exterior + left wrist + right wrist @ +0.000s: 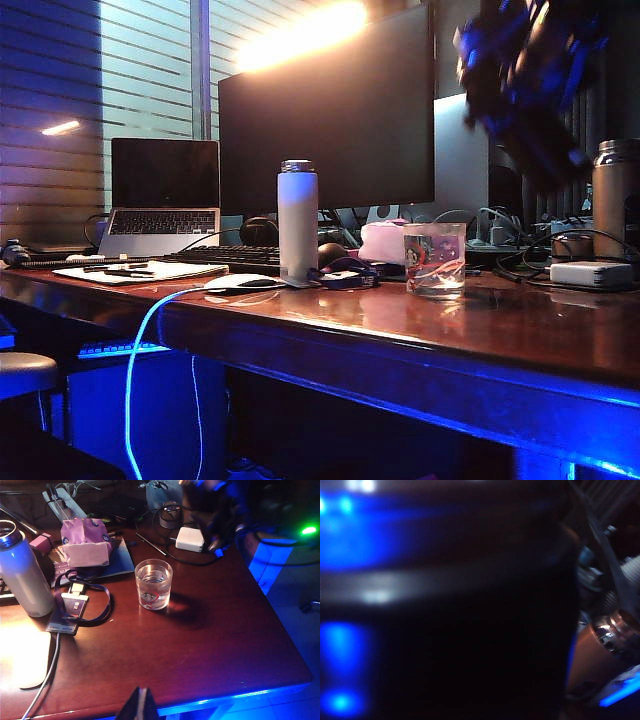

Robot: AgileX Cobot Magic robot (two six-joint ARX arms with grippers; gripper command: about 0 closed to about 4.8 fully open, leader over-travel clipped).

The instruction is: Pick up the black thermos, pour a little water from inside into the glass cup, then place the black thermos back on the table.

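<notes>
Right wrist view is filled almost edge to edge by the tall matte black cylindrical thermos (450,630), a dark blurred wall crossed by a pale band, so the right gripper appears clamped around its body, though the jaws themselves are hidden there. From the exterior camera, that right gripper (525,80) is a smeared dark mass high at the upper right, well above the long glossy reddish-brown wooden table (480,330), and the thermos cannot be made out separately within the blur. Below and to its left stands the short clear glass cup with a red-and-green print (434,259), upright on the table and seemingly already holding some water. Judging by this, the step in hand is either bringing the bottle over for pouring or carrying it away afterwards; the blur does not settle which. To do it well, the mouth should sit just over the cup's rim before tilting, and the tilt should be slow and slight, since only a little water is wanted and the cup is small. Beside the cup stand a slim white bottle with a silver cap (297,222) and a pink tissue box (86,542); a white power adapter (190,539) lies behind. The left gripper (141,705) hangs near the table's front edge, tips pressed together, holding nothing.
</notes>
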